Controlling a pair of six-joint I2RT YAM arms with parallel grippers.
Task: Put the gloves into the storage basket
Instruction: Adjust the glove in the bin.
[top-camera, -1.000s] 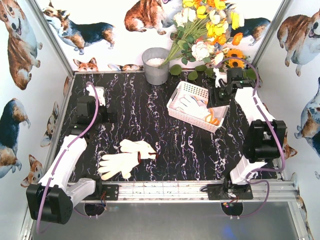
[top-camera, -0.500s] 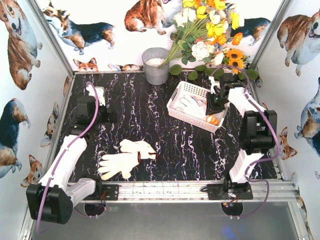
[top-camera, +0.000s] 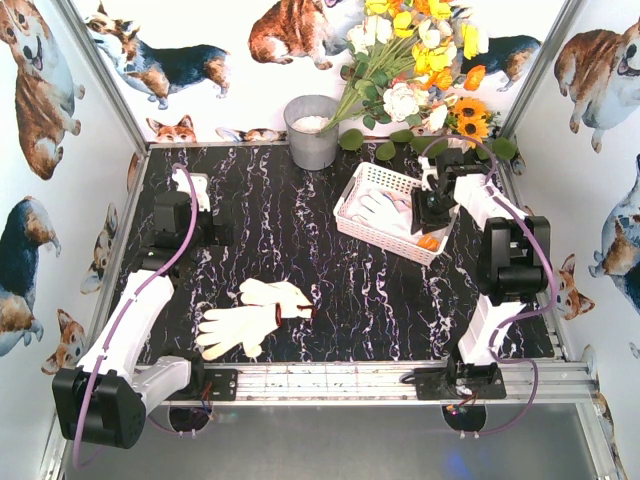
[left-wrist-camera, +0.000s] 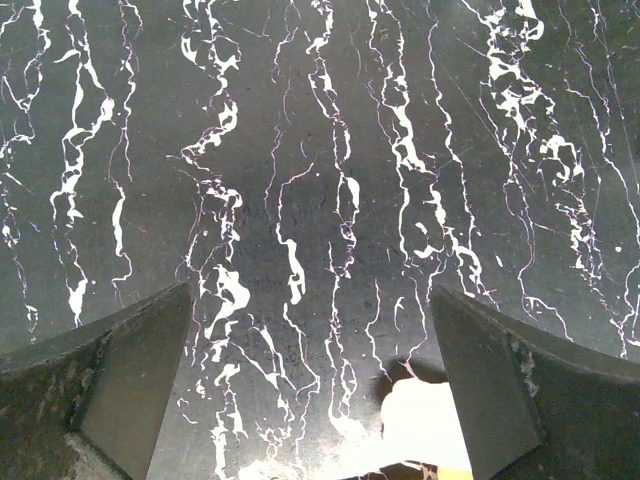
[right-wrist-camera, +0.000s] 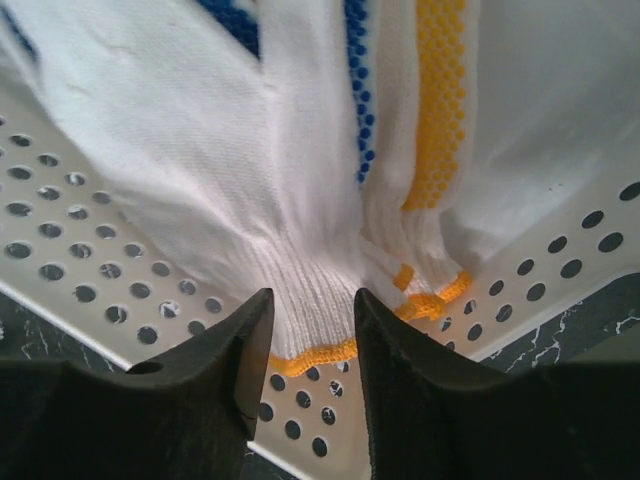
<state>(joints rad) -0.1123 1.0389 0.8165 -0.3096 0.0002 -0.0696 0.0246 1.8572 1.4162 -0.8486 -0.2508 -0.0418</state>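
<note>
I am holding my right gripper (right-wrist-camera: 312, 300) low in the basket (right-wrist-camera: 80, 290), jaws nearly together with the orange-hemmed cuff of the gloves (right-wrist-camera: 230, 150) in the narrow gap, though I cannot tell whether I am pinching it; those gloves are stretching slantwise away from me to the left, cuffs nearest my tips. My left gripper (left-wrist-camera: 310, 292) is hanging spread wide over the table (left-wrist-camera: 300, 150), grasping nothing, while two more gloves (top-camera: 250, 318) are lying overlapped near its near edge, well apart from both grippers, long axes running crosswise, fingers pointing left.
</note>
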